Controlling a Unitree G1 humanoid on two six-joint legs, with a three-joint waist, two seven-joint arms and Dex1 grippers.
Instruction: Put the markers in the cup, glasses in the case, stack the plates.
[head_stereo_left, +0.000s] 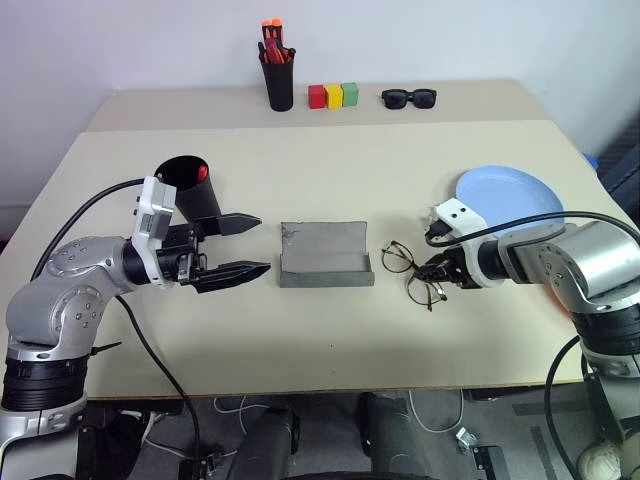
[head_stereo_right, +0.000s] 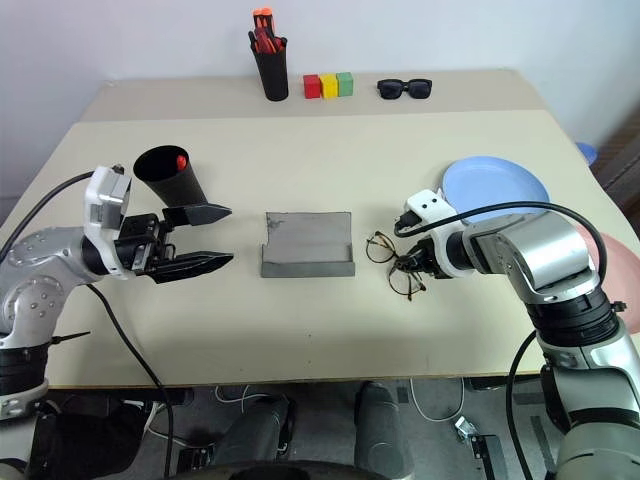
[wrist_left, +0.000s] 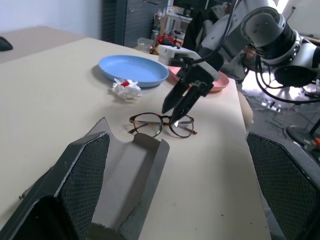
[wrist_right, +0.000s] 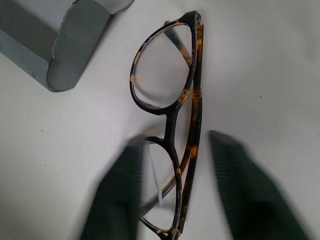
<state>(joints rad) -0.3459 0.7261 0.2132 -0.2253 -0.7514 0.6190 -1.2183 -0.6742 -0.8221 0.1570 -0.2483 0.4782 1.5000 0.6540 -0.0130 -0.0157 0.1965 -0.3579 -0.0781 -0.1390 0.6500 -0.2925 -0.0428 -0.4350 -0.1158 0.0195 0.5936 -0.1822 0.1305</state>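
The tortoiseshell glasses (head_stereo_left: 405, 268) lie flat on the table, just right of the open grey case (head_stereo_left: 325, 255). My right gripper (head_stereo_left: 432, 271) points down at them. Its fingers (wrist_right: 117, 195) straddle one lens, narrowed but open, with a gap left on one side. My left gripper (head_stereo_left: 262, 243) hangs open and level, left of the case, with nothing in it. Behind it stands the black cup (head_stereo_left: 188, 188), tilted toward the camera, with a red marker (head_stereo_left: 202, 172) showing inside. The blue plate (head_stereo_left: 510, 193) lies at the right, and the pink plate (wrist_left: 222, 82) lies beside it, largely hidden by my right arm.
At the back stand a slim black pen cup with red-orange pens (head_stereo_left: 277, 70), three coloured blocks (head_stereo_left: 333, 95) and black sunglasses (head_stereo_left: 409, 97). A crumpled white wad (wrist_left: 126, 89) lies between the blue plate and the glasses.
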